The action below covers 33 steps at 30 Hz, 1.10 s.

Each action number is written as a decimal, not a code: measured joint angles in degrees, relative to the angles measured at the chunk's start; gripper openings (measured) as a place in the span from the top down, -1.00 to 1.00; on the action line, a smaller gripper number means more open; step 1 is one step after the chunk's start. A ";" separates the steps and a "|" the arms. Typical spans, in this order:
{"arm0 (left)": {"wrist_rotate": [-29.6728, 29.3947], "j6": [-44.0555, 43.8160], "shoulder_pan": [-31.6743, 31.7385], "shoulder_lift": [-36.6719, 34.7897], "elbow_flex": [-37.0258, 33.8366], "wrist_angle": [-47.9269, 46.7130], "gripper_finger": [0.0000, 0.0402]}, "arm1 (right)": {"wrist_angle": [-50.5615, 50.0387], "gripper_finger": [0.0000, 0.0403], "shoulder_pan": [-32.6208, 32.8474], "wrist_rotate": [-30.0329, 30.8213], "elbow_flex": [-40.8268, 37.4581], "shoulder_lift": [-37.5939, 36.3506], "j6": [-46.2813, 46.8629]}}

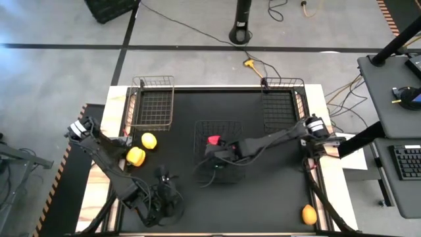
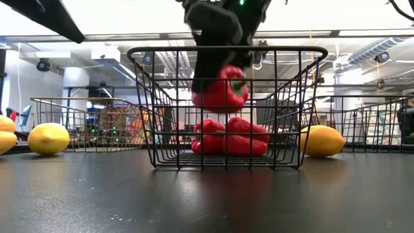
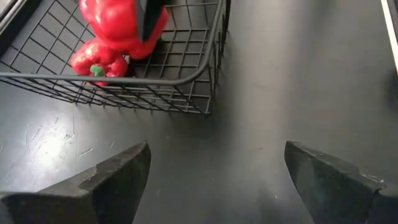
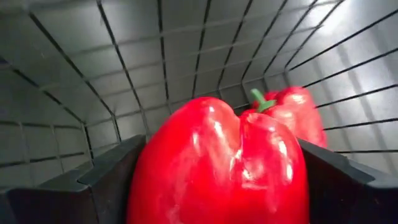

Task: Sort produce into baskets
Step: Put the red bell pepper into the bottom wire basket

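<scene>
Evidently the right gripper [image 2: 220,71], fingers clamped on a glossy red bell pepper [image 2: 221,89], hangs inside the dark wire-mesh basket [image 2: 226,162] at the table's middle to drop it beside the red peppers [image 2: 229,137] there, while the left gripper [image 3: 214,180] waits wide open and empty near the front edge.

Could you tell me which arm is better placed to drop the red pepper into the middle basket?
The right: its end effector already grips the red pepper over the middle basket, while the left end effector waits open outside.
</scene>
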 joint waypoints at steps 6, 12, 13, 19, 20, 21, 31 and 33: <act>-0.04 0.00 -0.48 0.00 -0.05 -0.25 -0.74 | 0.48 -0.72 -0.14 -0.92 0.01 3.58 -0.25; -0.10 -0.03 -0.48 0.00 -0.28 -0.26 -0.74 | 0.50 -0.76 -0.39 -1.05 0.00 6.71 -0.28; -0.11 -0.17 -0.48 0.00 -0.28 -0.26 -0.74 | 0.41 -0.76 -0.47 -1.05 0.00 6.86 -0.28; -0.14 -1.01 -0.48 0.00 -0.31 -0.23 -0.74 | 0.53 -0.75 -0.73 -0.66 0.00 7.09 -0.47; -0.15 -1.05 -0.48 0.00 -0.31 -0.22 -0.74 | 0.75 -0.76 -0.73 -0.55 0.00 7.03 -0.45; -0.15 -1.07 -0.48 0.00 -0.31 -0.24 -0.74 | 1.03 -0.77 -0.73 -0.50 0.00 7.01 -0.47; -0.19 -1.16 -0.48 0.00 -0.33 -0.17 -0.74 | 10.03 -0.80 -0.79 2.53 0.00 7.00 -3.56; -0.18 -1.40 -0.48 0.00 -0.33 -0.15 -0.74 | 11.88 -0.80 -0.73 2.05 0.00 7.19 -5.51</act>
